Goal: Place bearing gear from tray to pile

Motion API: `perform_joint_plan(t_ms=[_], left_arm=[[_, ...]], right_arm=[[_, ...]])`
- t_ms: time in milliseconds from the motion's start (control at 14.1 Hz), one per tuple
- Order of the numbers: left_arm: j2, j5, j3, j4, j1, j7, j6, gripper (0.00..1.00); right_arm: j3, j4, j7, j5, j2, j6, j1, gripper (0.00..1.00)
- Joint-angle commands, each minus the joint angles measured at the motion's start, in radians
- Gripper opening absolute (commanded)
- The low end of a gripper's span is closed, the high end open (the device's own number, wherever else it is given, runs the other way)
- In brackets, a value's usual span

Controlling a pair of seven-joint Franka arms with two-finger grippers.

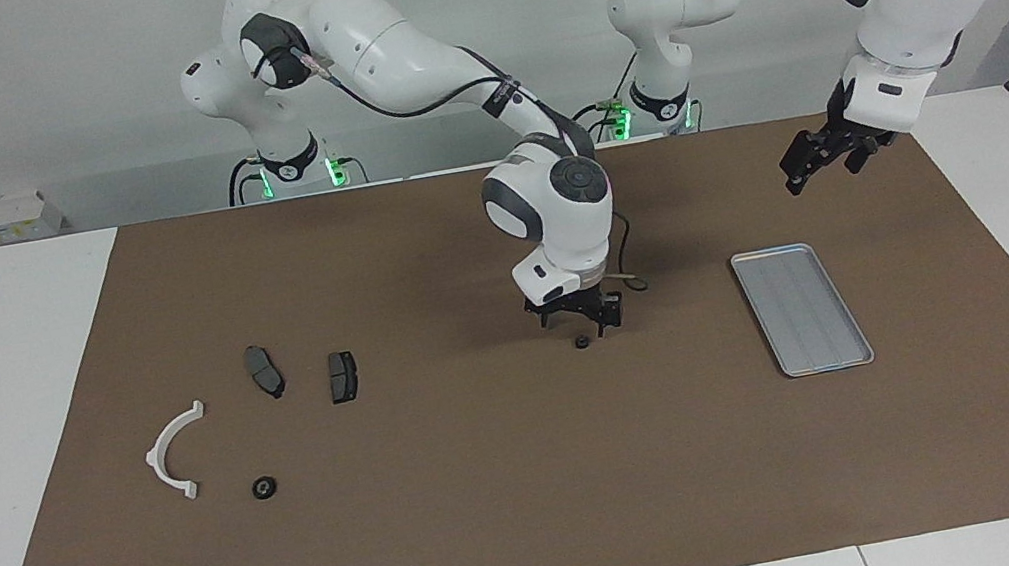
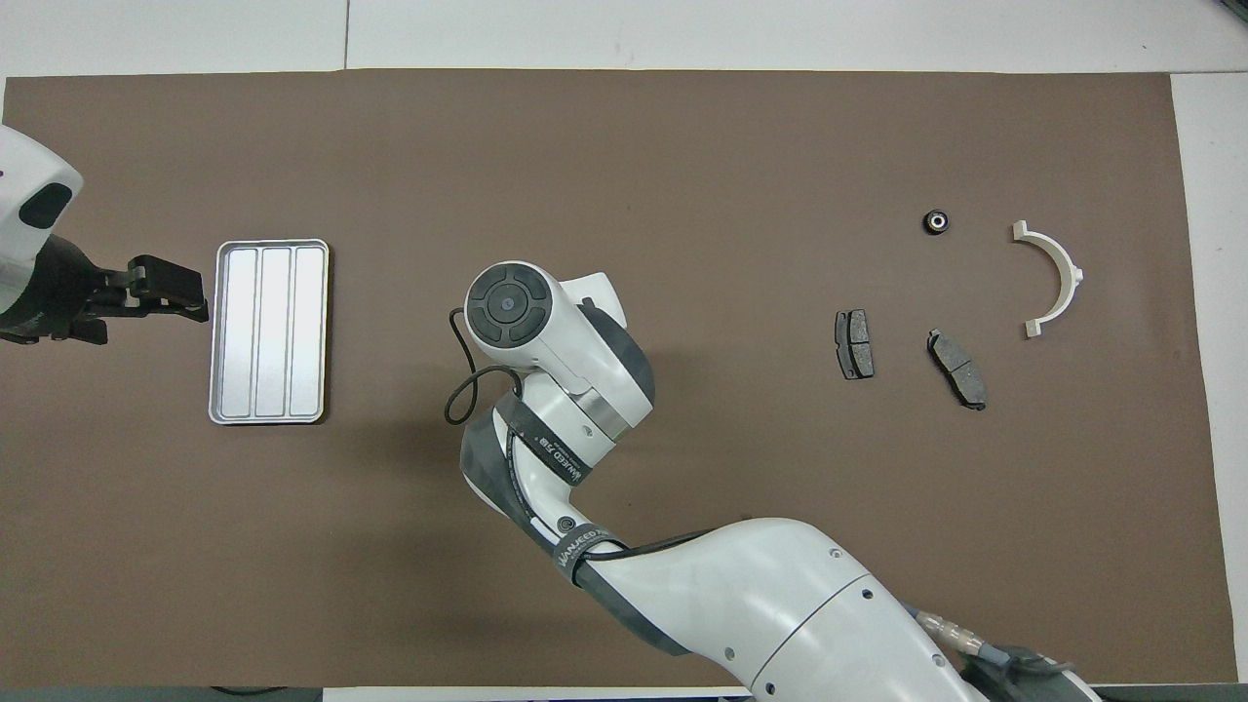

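One small black gear (image 1: 582, 343) lay on the brown tabletop (image 1: 503, 526), between tray (image 1: 802, 309) and pile (image 1: 177, 452). The right gripper (image 1: 576, 315) hovered just above it, jaws open, empty. The left gripper (image 1: 811, 160) waited open near the tray.
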Motion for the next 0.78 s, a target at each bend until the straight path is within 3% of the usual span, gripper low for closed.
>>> perform_joint_plan(t_ms=[0,213,355,709], left_arm=[[0.007,0.007,-0.006,0.027,0.010,0.016,-0.029,1.00],[0.007,0.007,-0.003,0.025,0.010,0.016,-0.027,1.00],[0.007,0.007,-0.003,0.025,0.010,0.016,-0.029,1.00],[0.005,0.005,-0.002,0.024,0.010,0.008,-0.017,1.00]], right_arm=[[0.001,0.048,0.017,-0.016,0.039,0.003,-0.006,0.98],[-0.002,0.074,0.017,-0.020,0.056,-0.001,-0.006,0.90],[-0.002,0.078,0.020,-0.020,0.057,-0.004,-0.006,0.78],[-0.002,0.078,0.031,-0.018,0.059,0.003,-0.011,0.25]])
